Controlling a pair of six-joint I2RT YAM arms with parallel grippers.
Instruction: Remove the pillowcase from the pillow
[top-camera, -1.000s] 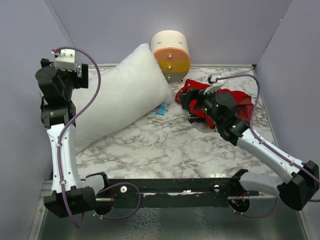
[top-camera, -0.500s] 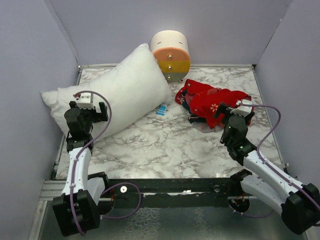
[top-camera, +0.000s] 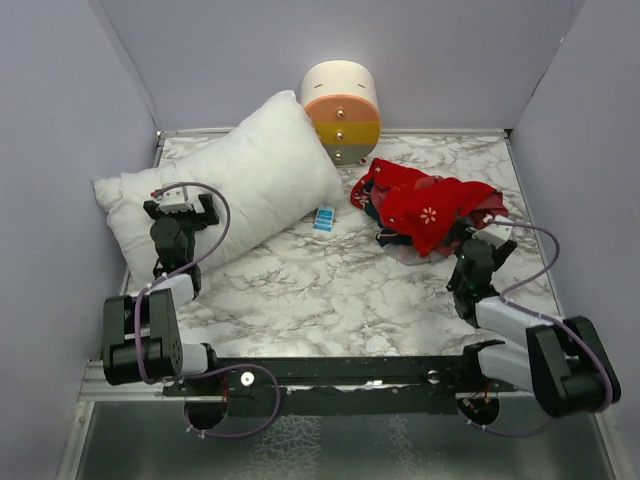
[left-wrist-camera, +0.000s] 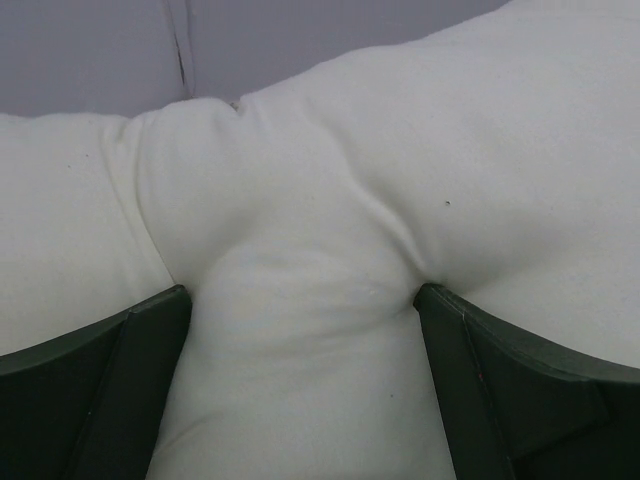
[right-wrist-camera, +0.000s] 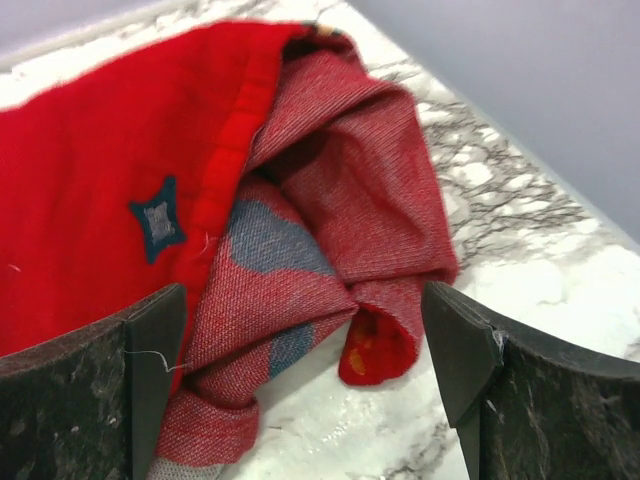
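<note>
Pillow (top-camera: 250, 170): we see a plump, fluffy white rectangle, bare, left on the marbled surface (top-camera: 330, 290).
Pillowcase (top-camera: 425, 205): crumpled red woven cloth, well apart at right.
Left gripper (left-wrist-camera: 300, 300): released, denting the pillow.
Right gripper (right-wrist-camera: 305, 310): released, beside the pillowcase.

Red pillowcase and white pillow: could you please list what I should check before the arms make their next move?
1. Bright red printed fabric pillowcase off the plump white pillow: ok, they lie apart.
2. Pillowcase wholly on marbled tabletop: ok.
3. Left gripper open: ok.
4. Left gripper free of pillow: not ok, pillow bulges between its jaws.
5. Right gripper open and empty: ok.
</note>
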